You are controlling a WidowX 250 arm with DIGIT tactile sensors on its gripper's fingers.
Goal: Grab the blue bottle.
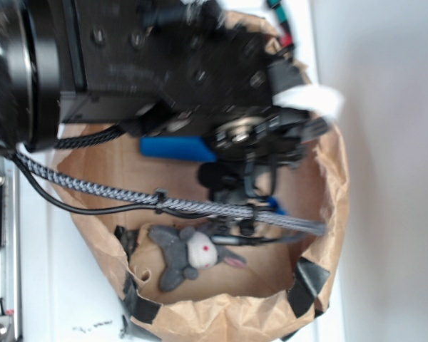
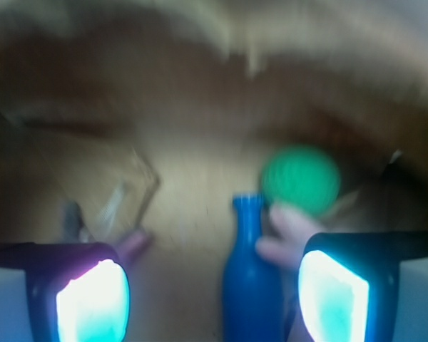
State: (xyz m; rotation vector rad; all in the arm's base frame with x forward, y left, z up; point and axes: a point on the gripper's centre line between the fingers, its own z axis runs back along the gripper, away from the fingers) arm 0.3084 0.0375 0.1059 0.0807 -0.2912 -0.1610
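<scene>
The blue bottle (image 1: pixel 177 147) lies on the floor of a brown paper-lined basket (image 1: pixel 332 206), its right end hidden under the arm. In the wrist view the bottle (image 2: pixel 251 285) points neck-up between my fingers, close to the right pad (image 2: pixel 335 296) and far from the left pad (image 2: pixel 93 303). My gripper (image 2: pixel 214 296) is open, with the jaws wide apart and nothing clamped. In the exterior view the gripper (image 1: pixel 246 189) hangs low inside the basket, just right of the bottle's visible part.
A grey plush toy (image 1: pixel 192 253) lies at the basket's front. A braided cable (image 1: pixel 164 203) crosses above the basket. In the wrist view a green round thing (image 2: pixel 301 178) and a pale pink plush part (image 2: pixel 285 235) sit just beyond the bottle, by the right finger.
</scene>
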